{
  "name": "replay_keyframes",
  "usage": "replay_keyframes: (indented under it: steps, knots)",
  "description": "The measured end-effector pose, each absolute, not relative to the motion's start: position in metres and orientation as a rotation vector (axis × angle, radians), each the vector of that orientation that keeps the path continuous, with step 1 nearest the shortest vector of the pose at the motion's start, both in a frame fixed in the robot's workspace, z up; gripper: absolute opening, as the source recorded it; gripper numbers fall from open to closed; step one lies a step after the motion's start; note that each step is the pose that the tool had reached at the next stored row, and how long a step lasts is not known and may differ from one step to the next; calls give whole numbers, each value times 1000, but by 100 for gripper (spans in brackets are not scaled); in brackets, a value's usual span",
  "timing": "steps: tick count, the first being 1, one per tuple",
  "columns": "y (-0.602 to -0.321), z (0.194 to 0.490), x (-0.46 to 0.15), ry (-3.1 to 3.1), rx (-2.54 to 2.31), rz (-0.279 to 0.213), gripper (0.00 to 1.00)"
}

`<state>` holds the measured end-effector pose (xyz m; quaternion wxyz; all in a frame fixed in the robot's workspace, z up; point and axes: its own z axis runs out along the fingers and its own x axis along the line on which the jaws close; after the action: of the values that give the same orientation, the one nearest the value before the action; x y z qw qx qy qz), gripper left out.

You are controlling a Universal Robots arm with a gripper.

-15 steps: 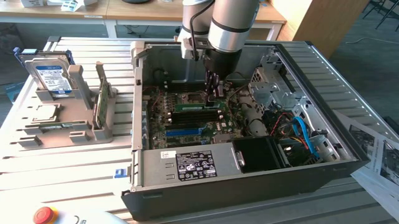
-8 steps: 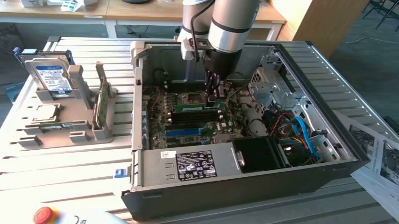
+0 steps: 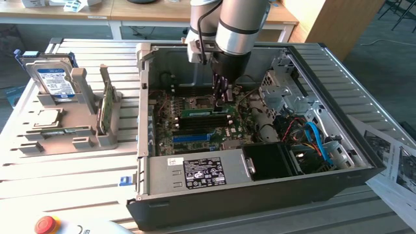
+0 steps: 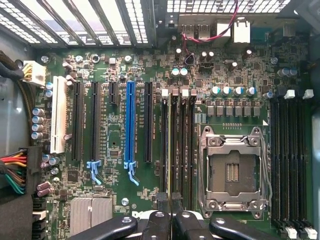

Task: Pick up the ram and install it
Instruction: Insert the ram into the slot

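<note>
Currently the gripper (image 4: 169, 206) is pinched nearly closed on the ram (image 4: 169, 150), directly beneath it. The ram stands edge-up, long axis parallel to the memory slots (image 4: 191, 150), beside the CPU socket (image 4: 231, 170); seating cannot be confirmed.

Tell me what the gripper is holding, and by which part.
The gripper looks shut on the ram, pinching its upper edge near one end, with the stick standing edge-up along a slot on the motherboard.
</note>
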<state>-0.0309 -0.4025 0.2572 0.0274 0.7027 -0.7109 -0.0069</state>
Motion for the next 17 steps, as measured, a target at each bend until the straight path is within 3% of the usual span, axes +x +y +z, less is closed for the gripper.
replay_keyframes:
  steps: [17]
  knots:
    - [-403, 241, -34, -2195, 2170, -21, 12]
